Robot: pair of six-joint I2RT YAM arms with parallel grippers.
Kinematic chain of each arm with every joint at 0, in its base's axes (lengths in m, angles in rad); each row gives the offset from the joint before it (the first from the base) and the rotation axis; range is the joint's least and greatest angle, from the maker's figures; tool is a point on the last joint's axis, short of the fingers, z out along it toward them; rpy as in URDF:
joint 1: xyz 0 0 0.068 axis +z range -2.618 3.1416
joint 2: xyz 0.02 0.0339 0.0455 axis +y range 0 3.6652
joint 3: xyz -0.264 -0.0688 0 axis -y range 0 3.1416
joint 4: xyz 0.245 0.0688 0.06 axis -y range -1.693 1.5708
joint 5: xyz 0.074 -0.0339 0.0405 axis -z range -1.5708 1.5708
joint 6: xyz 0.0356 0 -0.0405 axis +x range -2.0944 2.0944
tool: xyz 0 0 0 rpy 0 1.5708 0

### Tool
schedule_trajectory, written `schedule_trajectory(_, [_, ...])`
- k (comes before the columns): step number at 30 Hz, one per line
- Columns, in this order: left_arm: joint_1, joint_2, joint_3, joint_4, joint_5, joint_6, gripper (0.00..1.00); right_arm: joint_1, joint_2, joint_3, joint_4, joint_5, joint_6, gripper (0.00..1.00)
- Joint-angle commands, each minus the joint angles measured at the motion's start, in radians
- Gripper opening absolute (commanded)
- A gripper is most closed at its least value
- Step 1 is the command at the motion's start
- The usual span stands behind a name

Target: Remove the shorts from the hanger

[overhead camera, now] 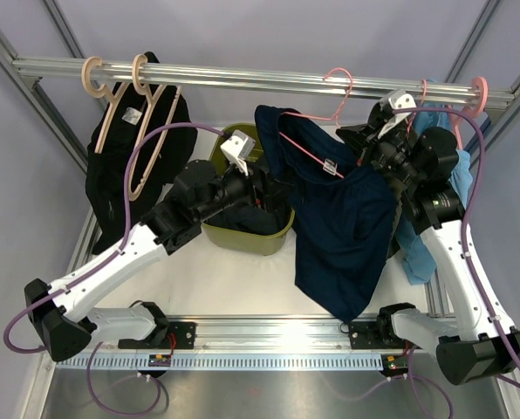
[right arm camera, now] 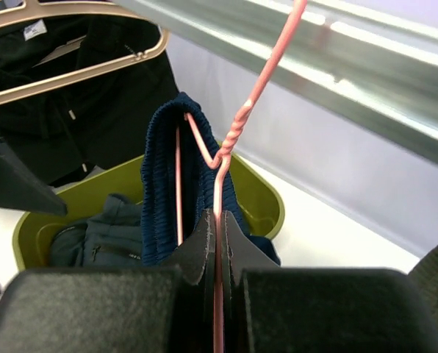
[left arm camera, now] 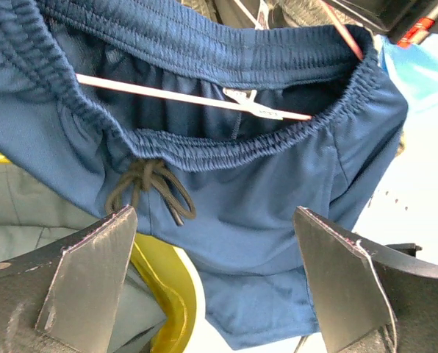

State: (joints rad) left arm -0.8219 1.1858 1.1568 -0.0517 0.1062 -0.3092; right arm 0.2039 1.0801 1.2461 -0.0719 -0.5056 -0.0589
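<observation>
Here, a white bench (overhead camera: 242, 279) lies beneath a metal rail (overhead camera: 242, 78) that spans the far side. The navy shorts (overhead camera: 347, 227) hang right of centre, draped by the waistband over a pink wire hanger (overhead camera: 305, 150) whose hook sits on the rail; the hanger is tilted, so the fabric slumps down toward the near edge. At the left, a black garment (overhead camera: 133, 166) hangs from beige hangers (overhead camera: 147, 122) on the same rail. An olive-green bin (overhead camera: 234, 237) stands on the bench just left of the navy shorts and holds the teal-slate shorts (right arm camera: 101, 235), crumpled inside. A light-blue garment (overhead camera: 417, 253) hangs at the far right, partly hidden by the right arm. The right end effector (right arm camera: 217, 220) is closed tightly on the hanger wire, just below its twisted neck. The left end effector (left arm camera: 213, 220) is spread wide above the bin, its fingers (left arm camera: 94, 272) flanking the front of the navy shorts below the waistband and gripping nothing. A dark drawstring (left arm camera: 149, 187) dangles, knotted, from the waistband.
</observation>
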Motion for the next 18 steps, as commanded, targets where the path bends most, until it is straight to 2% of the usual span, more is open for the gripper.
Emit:
schedule_trajectory(1, [0.000, -0.034, 0.026, 0.056, -0.028, 0.022, 0.92, 0.009, 0.015, 0.084, 0.176, 0.047, -0.021, 0.00])
schedule_trajectory(6, [0.001, -0.038, 0.020, 0.055, -0.033, 0.019, 0.93, 0.008, 0.030, 0.104, 0.231, 0.013, -0.009, 0.00])
schedule_trajectory(11, [0.003, -0.051, 0.012, 0.053, -0.036, 0.016, 0.92, 0.008, 0.014, 0.099, 0.247, -0.118, 0.004, 0.00])
schedule_trajectory(15, [0.003, -0.081, -0.002, 0.055, -0.077, 0.019, 0.92, 0.008, -0.048, 0.066, 0.138, -0.198, -0.031, 0.00])
schedule_trajectory(18, [0.004, -0.109, -0.011, 0.062, -0.166, 0.007, 0.92, 0.008, -0.115, 0.004, 0.042, -0.229, -0.051, 0.00])
